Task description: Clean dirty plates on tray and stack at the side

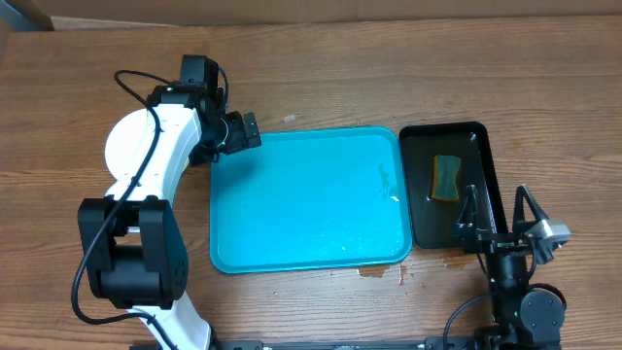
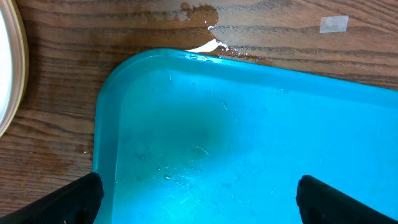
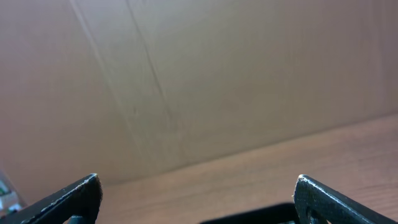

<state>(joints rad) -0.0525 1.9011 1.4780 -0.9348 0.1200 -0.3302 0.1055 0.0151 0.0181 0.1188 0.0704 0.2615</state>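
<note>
The turquoise tray [image 1: 311, 199] lies in the middle of the table, wet and with no plate on it. Its corner fills the left wrist view [image 2: 249, 137]. A white round plate [image 1: 124, 146] lies on the table left of the tray, largely under my left arm; I cannot tell how many are stacked. Its pale-rimmed edge shows in the left wrist view [image 2: 11, 62]. My left gripper [image 1: 243, 131] [image 2: 199, 202] is open and empty above the tray's far left corner. My right gripper [image 1: 496, 209] [image 3: 198, 199] is open and empty over the black tray's near end.
A narrow black tray [image 1: 481, 136] right of the turquoise tray holds a yellow-green sponge [image 1: 445, 177]. Water is spilled on the wood at the tray's front edge [image 1: 374, 272] and past its far corner [image 2: 202, 15]. A cardboard wall [image 3: 186, 74] stands behind the table.
</note>
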